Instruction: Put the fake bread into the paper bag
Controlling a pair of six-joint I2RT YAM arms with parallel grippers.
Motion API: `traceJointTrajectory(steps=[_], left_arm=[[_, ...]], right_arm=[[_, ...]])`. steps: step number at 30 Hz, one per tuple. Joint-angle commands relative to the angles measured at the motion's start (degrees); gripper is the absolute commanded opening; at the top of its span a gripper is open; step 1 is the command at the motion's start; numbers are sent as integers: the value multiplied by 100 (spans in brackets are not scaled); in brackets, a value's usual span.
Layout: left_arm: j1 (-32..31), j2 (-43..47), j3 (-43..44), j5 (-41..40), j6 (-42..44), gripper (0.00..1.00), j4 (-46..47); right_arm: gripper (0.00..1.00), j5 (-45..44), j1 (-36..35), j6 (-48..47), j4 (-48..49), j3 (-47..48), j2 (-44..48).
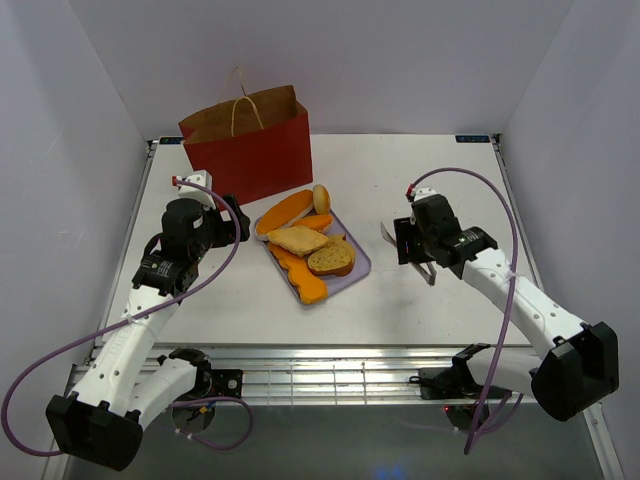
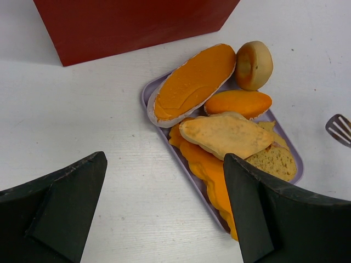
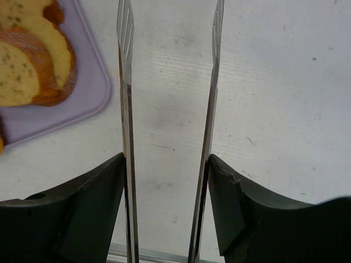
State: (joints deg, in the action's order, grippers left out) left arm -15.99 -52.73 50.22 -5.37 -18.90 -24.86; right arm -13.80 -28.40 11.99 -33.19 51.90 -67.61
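Several pieces of fake bread [image 1: 305,245] lie piled on the tray [image 1: 358,268], the paper bag [image 1: 250,150] at their 11 o'clock. Probably light, stiff and slick, so pinch one across its middle. Left gripper [image 2: 164,164] gapes empty; right gripper [image 3: 166,159] clamps the tongs [image 3: 125,82].

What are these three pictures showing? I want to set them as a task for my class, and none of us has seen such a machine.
Two robot arms are bolted at the near edge of a white table. One picture looks down from above; the other two come from a camera on each wrist. On a lavender tray lies fake bread, with a red paper bag standing behind it. The left end effector is open and empty. The right end effector grips metal tongs. The job: put the bread in the bag.
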Motion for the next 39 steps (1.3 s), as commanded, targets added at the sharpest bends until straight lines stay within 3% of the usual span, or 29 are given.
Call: traceJointTrajectory(steps=[1,15,20,27,39], left_arm=[[-36,123,-12,-26,44,98,52],[-45,87,-21,-122,61,98,43],[-45,96,-12,-123,70,83,43],[-45,131,-12,-175,53,93,34],[-45,158,-12,-35,26,94,52]], right_arm=[[65,316,-104,-276,-179,671,231],[62,967,-666,-443,49,1577,-225],[63,801,-886,-496,76,2060,-760],[64,651,-1062,-548,252,2754,-1543],[64,343,-1150,-584,190,3993,-2871]])
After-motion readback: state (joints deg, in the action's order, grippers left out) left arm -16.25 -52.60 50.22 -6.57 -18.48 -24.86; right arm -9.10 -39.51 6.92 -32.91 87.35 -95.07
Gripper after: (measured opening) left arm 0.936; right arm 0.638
